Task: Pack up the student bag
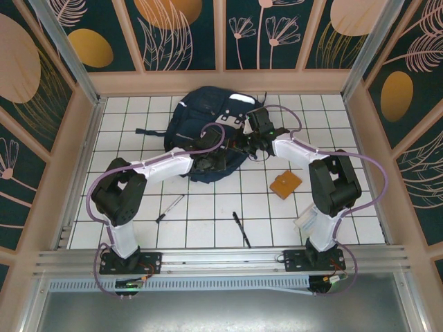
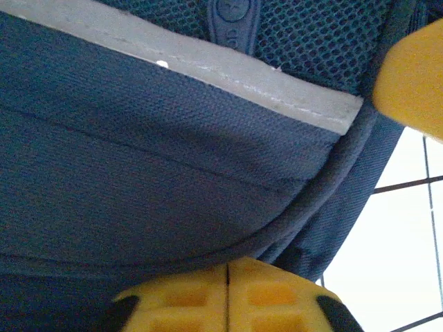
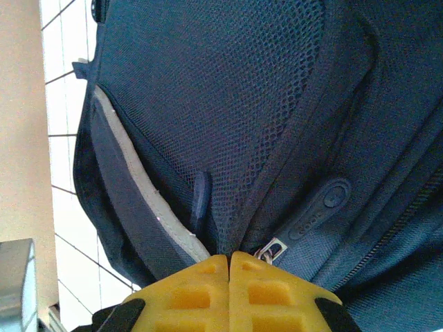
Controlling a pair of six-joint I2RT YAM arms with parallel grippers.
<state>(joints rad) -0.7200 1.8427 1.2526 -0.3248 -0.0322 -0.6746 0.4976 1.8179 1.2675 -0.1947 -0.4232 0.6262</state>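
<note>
Top external view: the student bag [image 1: 201, 111] lies on the table [image 1: 208, 207], under both grippers. The left gripper [image 2: 228, 266] has its jaws closed together at the bag's near edge. The right gripper [image 3: 228, 257] has its jaws meeting beside the bag's zipper pull [image 3: 272, 250].

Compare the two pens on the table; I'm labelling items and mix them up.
The left pen is pale grey with dark ends; the right pen is dark all over. The left pen's far end leans right, the right pen's leans left. Both lie flat on the tiled table, clear of the backpack.
</note>
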